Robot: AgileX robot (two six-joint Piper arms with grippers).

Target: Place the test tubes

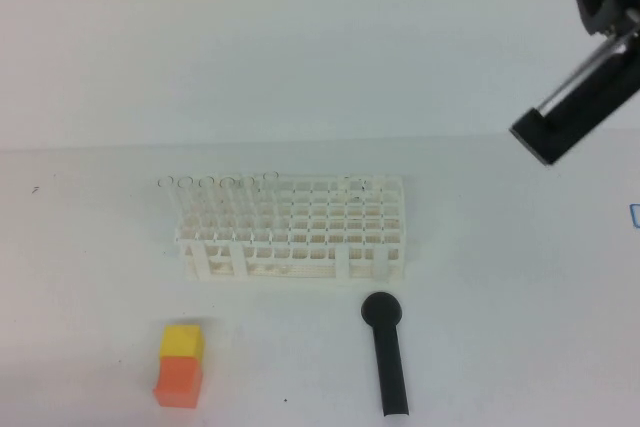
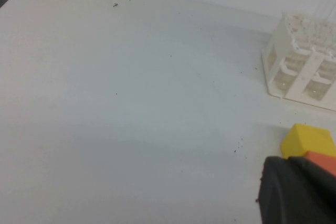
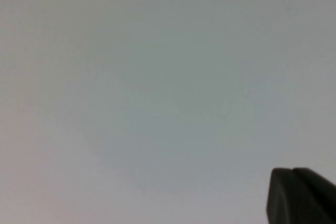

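The right gripper (image 1: pixel 580 82) hangs raised at the far right, well apart from the rack (image 1: pixel 290 247). It seems to hold no test tube. This looks like the arm drawing away; next it must leave the view, with the seated tubes (image 1: pixel 215 192) left as they are. The left gripper (image 2: pixel 296 192) sits low near the left; its state cannot be told.

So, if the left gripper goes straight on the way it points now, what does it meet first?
Probably the yellow-and-orange block, just past the left gripper in its wrist view; the white rack lies further on. Depth is unclear. The right gripper hangs high at the far right.
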